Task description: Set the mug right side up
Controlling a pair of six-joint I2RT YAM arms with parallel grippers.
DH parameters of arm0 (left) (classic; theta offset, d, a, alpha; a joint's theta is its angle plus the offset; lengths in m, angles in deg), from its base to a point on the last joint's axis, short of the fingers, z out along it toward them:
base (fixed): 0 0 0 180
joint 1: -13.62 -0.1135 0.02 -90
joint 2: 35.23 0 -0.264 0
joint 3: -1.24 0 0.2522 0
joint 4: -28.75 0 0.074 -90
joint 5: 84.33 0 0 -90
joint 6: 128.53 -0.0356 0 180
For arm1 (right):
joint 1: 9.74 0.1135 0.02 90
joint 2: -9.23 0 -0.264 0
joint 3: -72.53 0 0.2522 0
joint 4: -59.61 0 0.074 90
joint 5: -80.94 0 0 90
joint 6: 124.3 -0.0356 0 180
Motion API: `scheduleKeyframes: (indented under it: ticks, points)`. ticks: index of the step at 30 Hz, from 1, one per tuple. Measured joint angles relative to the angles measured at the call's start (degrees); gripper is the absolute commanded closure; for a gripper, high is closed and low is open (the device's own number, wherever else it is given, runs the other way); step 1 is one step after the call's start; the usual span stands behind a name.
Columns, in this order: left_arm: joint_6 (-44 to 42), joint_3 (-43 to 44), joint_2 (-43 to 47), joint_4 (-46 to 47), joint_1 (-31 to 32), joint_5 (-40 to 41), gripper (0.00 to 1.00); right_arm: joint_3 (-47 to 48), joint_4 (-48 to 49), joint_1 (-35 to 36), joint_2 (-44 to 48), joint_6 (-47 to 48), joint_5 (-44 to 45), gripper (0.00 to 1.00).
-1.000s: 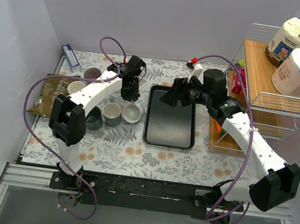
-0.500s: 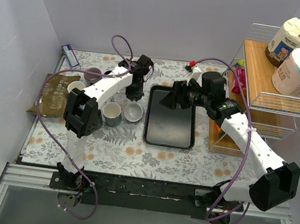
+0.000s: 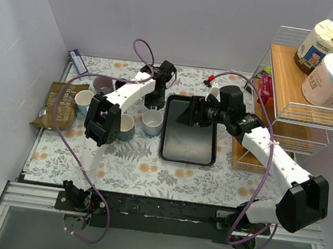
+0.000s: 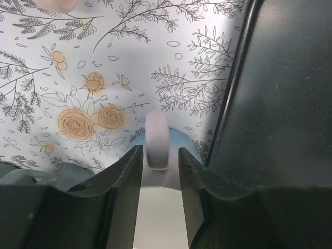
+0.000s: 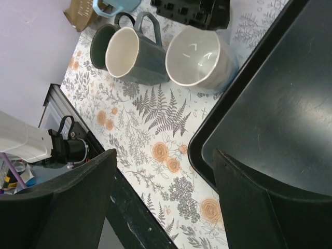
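Note:
The mug [image 3: 152, 121] is pale lavender with a white inside and stands mouth up on the floral cloth, just left of the black tray [image 3: 190, 134]. The right wrist view shows its open mouth [image 5: 199, 54]. My left gripper [image 3: 155, 103] hangs straight over it. In the left wrist view the mug's handle [image 4: 157, 139] sits between the fingertips of the left gripper [image 4: 158, 155], whose jaws stand slightly apart from it, with a thin gap on the right side. My right gripper [image 3: 183, 111] hovers open and empty over the tray's left edge, as the right wrist view also shows of this gripper [image 5: 165, 155].
A dark blue-grey mug [image 3: 124, 126] stands left of the pale one, with more mugs [image 3: 85, 98] behind it and a brown packet [image 3: 58, 107] at the left edge. A wire rack [image 3: 317, 95] with paper rolls and a wooden shelf fills the right side. A small blue box [image 3: 78, 62] lies far left.
The left arm has swung right and back, and the mug has shifted slightly toward the tray. The left jaws have loosened from the handle. The right gripper has come down a little.

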Motion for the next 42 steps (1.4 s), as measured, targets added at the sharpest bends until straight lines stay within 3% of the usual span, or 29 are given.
scheduleKeyframes:
  ticks: [2,8,9,10,12,21,33,42]
  points:
    - [-0.07,1.29,-1.51,-0.28,0.0,0.09,0.6,-1.01,-0.04,0.0,0.0,-0.79,0.0,0.19]
    - [-0.68,1.99,-2.86,-0.57,0.0,1.14,0.36,-1.27,-0.07,0.0,0.2,-1.18,0.11,0.18]
    - [-0.81,2.21,-2.84,-0.52,0.0,1.49,0.29,-1.27,-0.15,0.0,0.24,-1.14,0.26,0.18]
    - [-0.92,2.47,-2.8,-0.48,0.0,1.79,0.15,-1.25,-0.26,0.0,0.33,-1.09,0.37,0.18]
    - [-1.27,3.26,-2.64,-0.31,0.0,2.25,0.02,-1.11,-0.81,0.0,0.33,-0.72,0.74,0.18]
    - [-2.69,3.58,7.85,4.39,0.0,2.03,0.02,2.16,-4.28,0.0,0.31,2.03,3.76,0.17]
    - [-7.41,-15.04,52.24,17.27,0.02,-0.52,0.02,10.75,-9.66,0.09,3.34,8.02,10.21,0.17]
    - [-8.09,-17.86,72.13,15.96,0.02,6.6,0.02,20.72,-11.82,0.11,11.67,12.5,16.63,0.15]
